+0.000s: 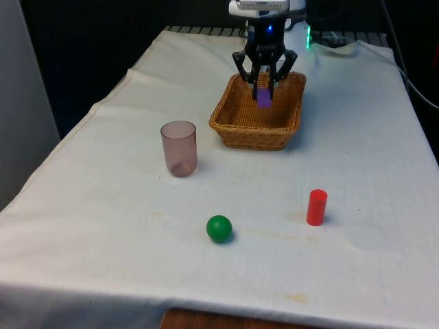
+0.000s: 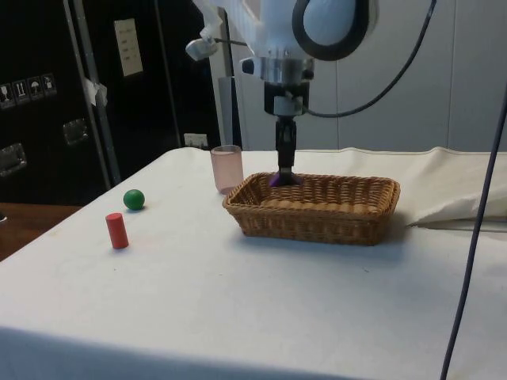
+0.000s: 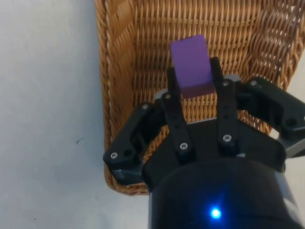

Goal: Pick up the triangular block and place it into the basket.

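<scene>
A purple block (image 1: 263, 99) is held inside the woven wicker basket (image 1: 250, 136), nearer its near end, with my gripper (image 1: 265, 89) shut on it. In the side view the black fingers (image 2: 284, 158) reach straight down to the basket (image 2: 317, 218), and a sliver of the purple block (image 2: 275, 180) shows above the rim. In the wrist view the block (image 3: 190, 67) sits between the two fingers of the gripper (image 3: 193, 72), above the basket floor and about midway between the side walls (image 3: 114, 95). Whether the block touches the floor I cannot tell.
A translucent pink cup (image 1: 179, 148) stands on the cloth at the front view's left of the basket. Nearer the front edge lie a green ball (image 1: 219, 228) and an upright red cylinder (image 1: 316, 207).
</scene>
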Tool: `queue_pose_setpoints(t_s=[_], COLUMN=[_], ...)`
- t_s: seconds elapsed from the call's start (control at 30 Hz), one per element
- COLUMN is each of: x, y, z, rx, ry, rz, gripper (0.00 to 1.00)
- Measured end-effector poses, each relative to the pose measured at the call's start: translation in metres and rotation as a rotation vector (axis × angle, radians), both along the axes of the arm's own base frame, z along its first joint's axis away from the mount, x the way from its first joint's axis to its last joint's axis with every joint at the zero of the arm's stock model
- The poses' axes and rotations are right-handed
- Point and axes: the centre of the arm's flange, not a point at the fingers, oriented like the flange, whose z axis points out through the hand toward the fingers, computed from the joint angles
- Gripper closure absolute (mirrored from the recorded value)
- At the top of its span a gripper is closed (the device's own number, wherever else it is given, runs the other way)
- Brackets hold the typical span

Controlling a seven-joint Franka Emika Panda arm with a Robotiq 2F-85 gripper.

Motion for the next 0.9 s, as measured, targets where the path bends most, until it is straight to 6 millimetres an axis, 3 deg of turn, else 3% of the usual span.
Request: queue_pose_setpoints(t_s=[0.43,0.6,0.63,0.73,0.77,0.9], x=[-0.002,-0.003,-0.003,-0.003,-0.003,-0.004], y=[-0.001,-0.001,-0.001,-0.001,-0.001,-0.001], z=[-0.028,-0.035,-0.036,-0.036,-0.036,-0.037], rx=[-0.012,-0.014,-0.015,-0.014,-0.014,-0.014], ry=[0.011,0.013,0.014,0.015,0.015,0.015], rz=[-0.084,-0.105,-0.108,-0.114,-0.117,-0.12], gripper=[0.66,0.42,0.42,0.28,0.16,0.0])
